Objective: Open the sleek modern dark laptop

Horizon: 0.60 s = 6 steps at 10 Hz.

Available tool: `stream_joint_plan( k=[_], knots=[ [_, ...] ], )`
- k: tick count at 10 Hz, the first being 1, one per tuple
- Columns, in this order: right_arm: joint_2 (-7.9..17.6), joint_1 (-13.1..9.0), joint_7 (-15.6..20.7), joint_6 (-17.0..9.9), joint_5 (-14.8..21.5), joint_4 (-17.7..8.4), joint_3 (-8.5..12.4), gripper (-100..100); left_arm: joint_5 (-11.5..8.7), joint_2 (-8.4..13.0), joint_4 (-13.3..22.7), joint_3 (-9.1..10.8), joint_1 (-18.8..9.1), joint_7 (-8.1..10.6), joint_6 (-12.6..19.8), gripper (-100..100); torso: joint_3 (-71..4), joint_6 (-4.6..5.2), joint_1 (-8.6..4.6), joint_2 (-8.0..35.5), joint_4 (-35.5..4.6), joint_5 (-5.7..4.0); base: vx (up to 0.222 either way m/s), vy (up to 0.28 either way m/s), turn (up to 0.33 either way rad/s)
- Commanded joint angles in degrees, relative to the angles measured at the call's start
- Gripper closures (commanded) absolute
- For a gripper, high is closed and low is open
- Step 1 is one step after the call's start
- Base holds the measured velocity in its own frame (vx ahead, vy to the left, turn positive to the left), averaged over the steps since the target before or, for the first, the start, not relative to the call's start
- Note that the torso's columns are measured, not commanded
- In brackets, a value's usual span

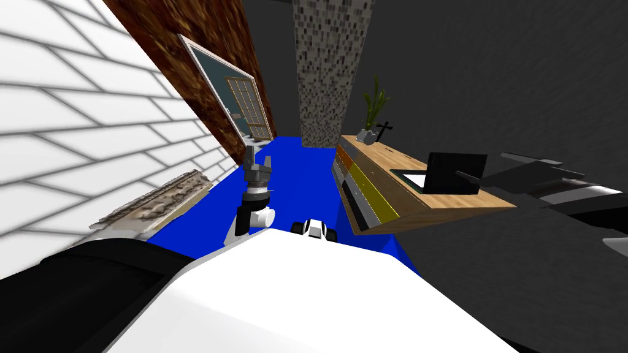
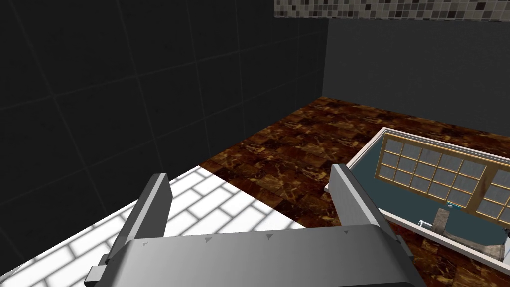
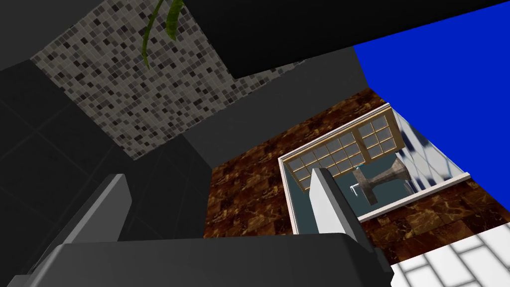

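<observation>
Bare wood runs along the bench (image 1: 380, 156) top between the laptop (image 1: 457, 173), its lid upright at the near end, and the plant (image 1: 374, 107) and a small dark cross-shaped thing (image 1: 384, 129) at the far end. The right arm (image 1: 552, 178) reaches in from beyond the bench's near end, close to the laptop. A dark slab (image 3: 323, 35) crosses ahead of the right pincer (image 3: 219, 177), whose fingers are spread. A dark wall (image 1: 490, 79) closes off the bench's back edge, and a mosaic pillar (image 1: 328, 73) stands just past its far end. In front of the bench's drawers (image 1: 362, 184) the blue floor (image 1: 300, 178) lies open. The left pincer (image 1: 259, 156), fingers apart, stands raised there, well apart from the bench.
</observation>
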<state>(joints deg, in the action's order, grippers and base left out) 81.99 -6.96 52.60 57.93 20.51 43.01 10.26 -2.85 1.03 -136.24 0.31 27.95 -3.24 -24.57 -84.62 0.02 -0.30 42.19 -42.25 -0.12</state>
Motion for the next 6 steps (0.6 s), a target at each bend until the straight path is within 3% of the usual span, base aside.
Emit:
stream_joint_plan(
  k=[1,2,3,4,6],
  knots=[
    [-2.9,3.0,-2.8,-2.9,2.3,2.8,3.0,100,0.0,0.0,0.0,0.0,0.0,0.0,0.0,0,0.0,-0.03,0.15,0.0,0.0,0.06,0.06,-0.087,-0.112],
    [-2.9,5.4,-3.1,-3.2,2.3,6.4,4.2,100,0.0,0.0,0.0,0.01,0.0,0.0,0.0,0,-0.1,0.03,0.0,-0.1,0.0,0.02,0.084,-0.108,-0.075],
    [-2.9,5.4,-3.1,-3.2,2.3,8.0,4.2,100,0.0,0.0,0.0,0.01,0.0,0.0,0.0,0,-0.1,-0.05,0.09,-0.1,0.0,0.05,0.045,-0.07,0.011],
    [-5.6,9.0,-5.8,-6.2,4.5,10.2,7.5,100,0.0,0.0,0.0,0.01,0.0,0.0,0.0,0,0.0,-0.07,0.36,0.1,0.0,0.14,0.073,-0.127,-0.094],
    [-5.9,11.4,-6.1,-6.5,4.5,13.4,8.7,100,0.0,0.0,0.0,0.01,0.0,0.0,0.0,0,0.1,-0.01,0.3,0.1,0.0,0.11,0.051,-0.072,-0.034]
  ],
)
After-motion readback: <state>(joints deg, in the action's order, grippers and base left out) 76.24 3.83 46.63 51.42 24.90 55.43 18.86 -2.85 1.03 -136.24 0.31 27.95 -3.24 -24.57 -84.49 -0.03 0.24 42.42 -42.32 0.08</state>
